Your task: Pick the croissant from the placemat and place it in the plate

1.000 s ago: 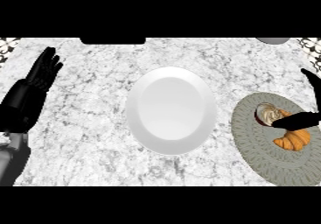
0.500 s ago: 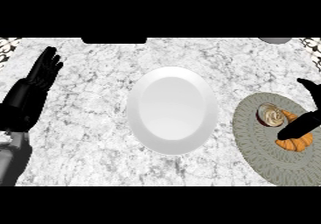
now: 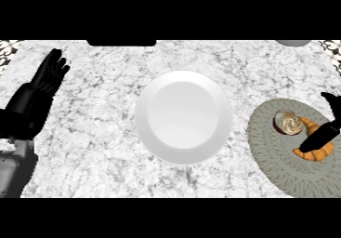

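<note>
1. Left forearm [image 3: 9,173]: grey, enters at the lower left corner of the head view.

2. Placemat [image 3: 282,162]: round, grey-green, ribbed in rings. It lies on the marble counter [image 3: 90,139] at the right side and is cut by the right edge of the view.

3. Croissant [image 3: 315,153]: orange-brown. It lies on the placemat, right of the mat's centre. Its far end runs up just beside the small bowl [image 3: 289,123]; whether the two touch cannot be told.

4. Right hand [image 3: 322,135]: black, mostly outside the right edge. Two digits show, straight and spread wide apart. One lies slantwise across the croissant's middle. The other [image 3: 333,103] points away over the far edge of the placemat. Neither digit is curled round the croissant.

5. Small bowl: dark-rimmed, on the placemat, on the far left side of the croissant. Contents: a cream-coloured filling with a brown swirl.

6. Plate [image 3: 183,93]: white, at the centre of the counter, left of the placemat, with a narrow strip of marble between them. The croissant is not on it.

7. Left hand [image 3: 44,83]: black, at the left edge, resting open, fingers straight and pointing to the far side.

8. Far edge: a dark object [image 3: 122,42] and a grey rounded object [image 3: 293,42], both cut off.
</note>
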Motion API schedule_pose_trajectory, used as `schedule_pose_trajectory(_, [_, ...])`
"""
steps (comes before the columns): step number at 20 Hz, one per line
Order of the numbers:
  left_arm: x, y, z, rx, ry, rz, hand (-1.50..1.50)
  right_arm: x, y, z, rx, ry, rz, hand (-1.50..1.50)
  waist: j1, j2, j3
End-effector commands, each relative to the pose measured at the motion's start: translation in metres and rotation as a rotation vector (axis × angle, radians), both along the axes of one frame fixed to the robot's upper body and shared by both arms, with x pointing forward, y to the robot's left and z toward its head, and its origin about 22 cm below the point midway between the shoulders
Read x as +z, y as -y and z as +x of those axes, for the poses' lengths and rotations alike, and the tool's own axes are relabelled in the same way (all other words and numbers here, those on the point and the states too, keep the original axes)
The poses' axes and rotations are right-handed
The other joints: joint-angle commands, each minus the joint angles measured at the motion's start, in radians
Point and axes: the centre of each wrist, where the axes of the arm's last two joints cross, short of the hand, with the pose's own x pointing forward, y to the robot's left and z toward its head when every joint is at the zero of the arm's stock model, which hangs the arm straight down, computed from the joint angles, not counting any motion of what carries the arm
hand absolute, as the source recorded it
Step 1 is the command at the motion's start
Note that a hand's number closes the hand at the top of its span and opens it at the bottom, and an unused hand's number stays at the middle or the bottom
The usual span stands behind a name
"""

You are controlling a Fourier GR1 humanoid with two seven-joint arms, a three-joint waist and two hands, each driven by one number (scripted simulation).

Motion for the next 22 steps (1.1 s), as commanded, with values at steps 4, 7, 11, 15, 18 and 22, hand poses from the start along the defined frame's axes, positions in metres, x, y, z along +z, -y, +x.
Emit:
schedule_pose_trajectory(4, [0.003, 0.0, 0.004, 0.003, 0.001, -0.003, 0.0, -0.015, 0.02, -0.005, -0.057, -0.088, -0.014, -1.5, -0.005, -0.001, 0.0])
schedule_pose_trajectory(7, [-0.001, 0.009, 0.0, 0.012, -0.005, 0.001, 0.0, -0.048, 0.017, -0.004, -0.071, -0.099, 0.01, -1.5, -0.002, 0.0, 0.001])
schedule_pose_trajectory(11, [0.01, -0.012, 0.004, -0.002, 0.004, 0.014, 0.0, -0.048, 0.01, -0.004, -0.033, -0.133, 0.046, -1.5, -0.002, -0.001, 0.0])
schedule_pose_trajectory(15, [0.004, 0.007, 0.002, 0.005, 0.004, -0.01, 0.0, -0.065, 0.003, -0.003, -0.063, -0.166, 0.026, -1.5, 0.0, 0.0, 0.0])
schedule_pose_trajectory(18, [-0.001, 0.0, 0.012, 0.008, 0.009, 0.011, 0.0, -0.085, 0.023, -0.004, -0.069, -0.185, 0.02, -1.5, -0.001, 0.001, 0.001])
schedule_pose_trajectory(22, [-0.005, 0.002, -0.002, -0.009, 0.002, 0.007, 0.0, -0.098, 0.052, -0.01, -0.044, -0.092, -0.008, 1.5, 0.006, 0.002, 0.001])
